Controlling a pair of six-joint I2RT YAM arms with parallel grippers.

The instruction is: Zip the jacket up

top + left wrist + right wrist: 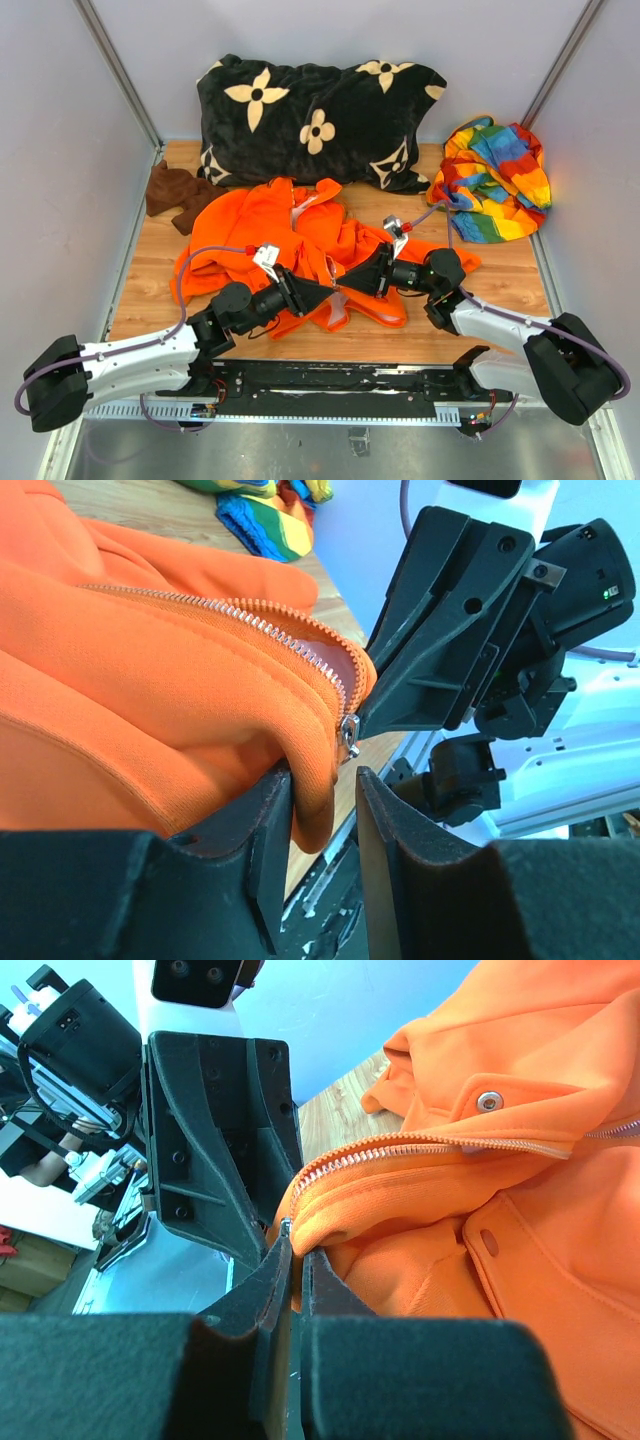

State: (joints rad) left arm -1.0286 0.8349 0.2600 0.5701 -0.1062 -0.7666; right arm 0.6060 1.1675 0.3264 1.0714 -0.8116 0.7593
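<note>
The orange fleece jacket (290,235) lies crumpled in the middle of the wooden table. Both grippers meet at its near hem. My right gripper (345,283) is shut on the jacket's corner at the zipper's lower end (297,1250), with the metal slider (286,1225) at its fingertips. My left gripper (325,291) faces it tip to tip. In the left wrist view its jaws (322,780) are open. The orange hem (310,800) hangs between them, against one finger and apart from the other. The slider (349,735) sits just above. The pale zipper teeth (230,610) run back along the edge.
A black pillow with cream flowers (320,110) lies at the back. A rainbow-striped cloth (495,180) sits at the back right, a small brown cloth (175,195) at the back left. Grey walls close in both sides.
</note>
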